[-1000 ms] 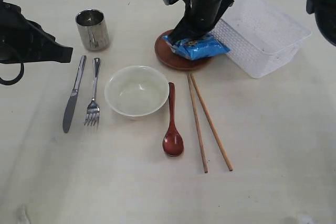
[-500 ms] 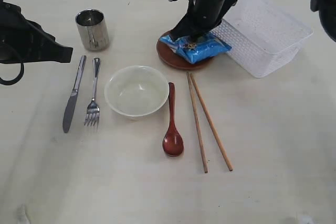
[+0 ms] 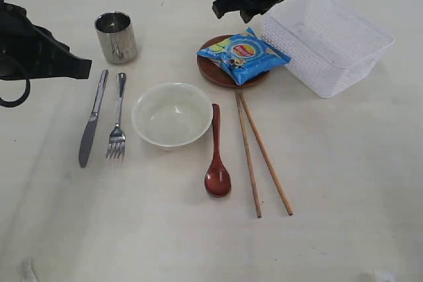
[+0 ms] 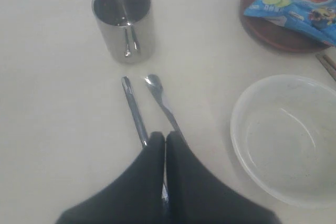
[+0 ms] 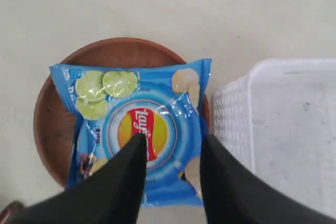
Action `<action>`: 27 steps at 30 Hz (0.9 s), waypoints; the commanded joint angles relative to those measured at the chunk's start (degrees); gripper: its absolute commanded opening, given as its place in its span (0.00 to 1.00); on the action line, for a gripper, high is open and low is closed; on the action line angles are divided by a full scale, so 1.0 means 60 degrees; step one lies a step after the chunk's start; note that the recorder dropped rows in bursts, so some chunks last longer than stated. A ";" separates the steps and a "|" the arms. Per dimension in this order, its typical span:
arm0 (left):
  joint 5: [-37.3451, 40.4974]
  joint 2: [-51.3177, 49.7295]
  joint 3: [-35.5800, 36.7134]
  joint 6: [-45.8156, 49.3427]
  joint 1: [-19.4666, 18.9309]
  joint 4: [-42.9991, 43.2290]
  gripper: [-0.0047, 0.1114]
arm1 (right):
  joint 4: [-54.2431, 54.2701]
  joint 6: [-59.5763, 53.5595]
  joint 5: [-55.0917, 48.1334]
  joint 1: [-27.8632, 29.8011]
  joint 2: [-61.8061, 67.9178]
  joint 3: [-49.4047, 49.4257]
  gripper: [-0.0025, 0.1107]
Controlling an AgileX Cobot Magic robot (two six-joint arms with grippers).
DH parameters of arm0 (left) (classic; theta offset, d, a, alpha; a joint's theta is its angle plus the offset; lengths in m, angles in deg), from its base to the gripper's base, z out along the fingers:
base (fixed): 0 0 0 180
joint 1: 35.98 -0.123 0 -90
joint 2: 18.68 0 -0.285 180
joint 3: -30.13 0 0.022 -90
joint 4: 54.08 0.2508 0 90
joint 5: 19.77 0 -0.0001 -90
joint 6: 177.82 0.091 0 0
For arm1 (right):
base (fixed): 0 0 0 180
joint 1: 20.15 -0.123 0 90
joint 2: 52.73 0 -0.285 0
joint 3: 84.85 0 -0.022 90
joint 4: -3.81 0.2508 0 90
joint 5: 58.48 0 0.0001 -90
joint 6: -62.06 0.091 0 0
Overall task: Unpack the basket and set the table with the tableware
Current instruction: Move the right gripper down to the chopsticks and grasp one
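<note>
Item: white lattice basket (image 3: 327, 37), far right, empty. Likely light, flexible plastic; best hold at rim. Beside it, crisp packet (image 3: 243, 55), soft and slippery, on brown plate (image 3: 210, 74). Fingers: right gripper (image 5: 170, 148) spread, empty, above packet; left gripper (image 4: 165, 140) pressed together.

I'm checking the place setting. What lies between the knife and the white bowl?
The fork lies between the knife and the white bowl, touching neither. The exterior view shows this.

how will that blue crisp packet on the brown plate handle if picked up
Probably light and squashy: the crisp packet looks puffed, so a pinch may dent it. Its film shows glare, so it could slip in a grip or slide on the plate.
</note>
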 commanded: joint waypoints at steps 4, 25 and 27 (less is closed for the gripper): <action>0.0283 0.0047 0.0051 0.0004 -0.0026 0.0018 0.04 | 0.0074 -0.0634 -0.1662 0.0051 -0.1421 0.0016 0.32; 0.0753 0.0047 0.0051 0.0004 -0.0026 0.0039 0.04 | 0.3060 -0.0656 -0.0221 0.0051 -0.4890 0.6038 0.32; 0.0753 0.0047 0.0051 0.0004 -0.0026 0.0039 0.04 | 0.3153 -0.0485 0.0445 0.0051 -0.4830 0.6744 0.32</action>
